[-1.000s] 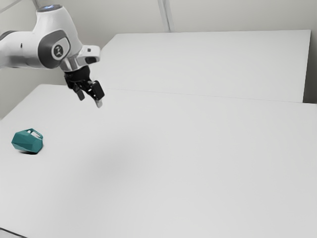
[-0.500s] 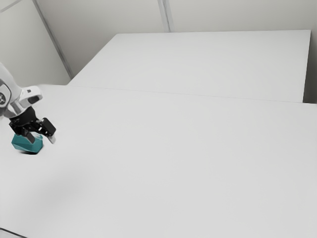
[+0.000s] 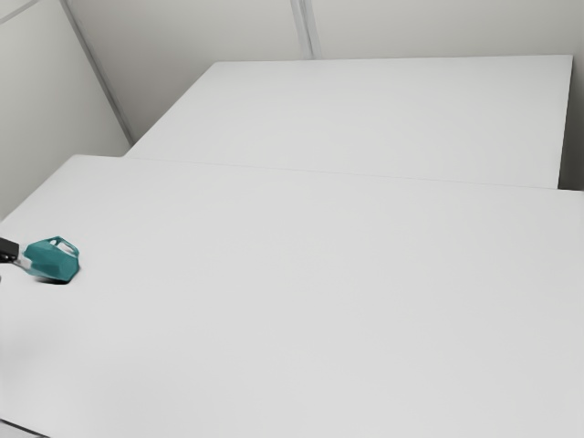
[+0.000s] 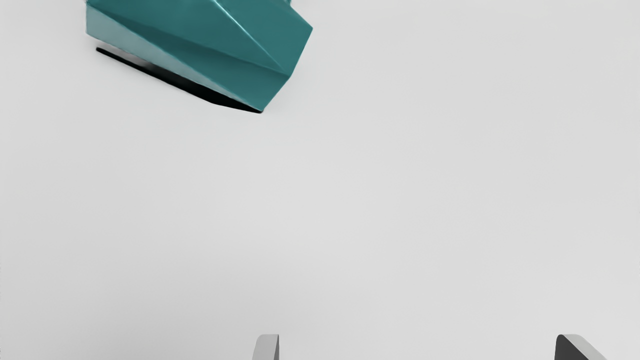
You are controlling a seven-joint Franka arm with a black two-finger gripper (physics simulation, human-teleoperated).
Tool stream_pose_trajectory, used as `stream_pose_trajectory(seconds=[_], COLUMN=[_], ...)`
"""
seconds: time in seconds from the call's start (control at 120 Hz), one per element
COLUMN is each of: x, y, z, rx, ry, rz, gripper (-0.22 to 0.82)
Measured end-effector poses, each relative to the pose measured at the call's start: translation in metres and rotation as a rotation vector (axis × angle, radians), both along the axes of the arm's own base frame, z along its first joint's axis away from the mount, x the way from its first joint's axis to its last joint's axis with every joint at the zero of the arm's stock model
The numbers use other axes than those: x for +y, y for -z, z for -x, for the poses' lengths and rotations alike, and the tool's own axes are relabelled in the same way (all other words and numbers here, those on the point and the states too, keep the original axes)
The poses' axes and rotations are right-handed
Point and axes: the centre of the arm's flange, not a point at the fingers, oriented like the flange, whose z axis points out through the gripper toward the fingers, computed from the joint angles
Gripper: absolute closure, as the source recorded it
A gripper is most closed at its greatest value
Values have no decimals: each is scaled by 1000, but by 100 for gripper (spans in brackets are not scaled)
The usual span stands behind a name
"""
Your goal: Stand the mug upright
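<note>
The teal faceted mug (image 3: 55, 261) lies on its side near the exterior view's left edge, its handle loop facing up and toward the exterior view's right. Beside it, at that same edge, part of my gripper (image 3: 11, 253) shows, with a pale fingertip overlapping the mug's left end in the picture. In the wrist view the mug (image 4: 215, 45) rests on the table away from my gripper (image 4: 417, 347), whose two fingertips stand wide apart with nothing between them. Whether a finger touches the mug cannot be told from the exterior view.
A wide white table (image 3: 319, 301) carries the mug. Behind it is another white surface (image 3: 365, 119), with grey walls around. A dark thin line runs at the exterior view's lower left corner.
My arm has swung toward the exterior view's left and down, first passing in front of the mug, and now mostly out of that view. The mug lies where it was.
</note>
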Motion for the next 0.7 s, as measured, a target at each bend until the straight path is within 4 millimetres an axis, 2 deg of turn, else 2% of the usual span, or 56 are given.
stream_pose_trajectory(seconds=[0.1, 0.175, 0.225, 0.325, 0.475, 0.617, 0.7], x=[25, 42, 51, 75, 94, 121, 134], y=[4, 14, 19, 26, 42, 61, 85], z=[13, 31, 36, 27, 11, 36, 28], rx=[-75, -97, -105, -117, -176, -230, -260], ry=[-5, 6, 28, 91, 184, 205, 247], rz=[4, 3, -9, -39, -45, -48, -33], gripper=[0, 0, 0, 0, 0, 0, 0])
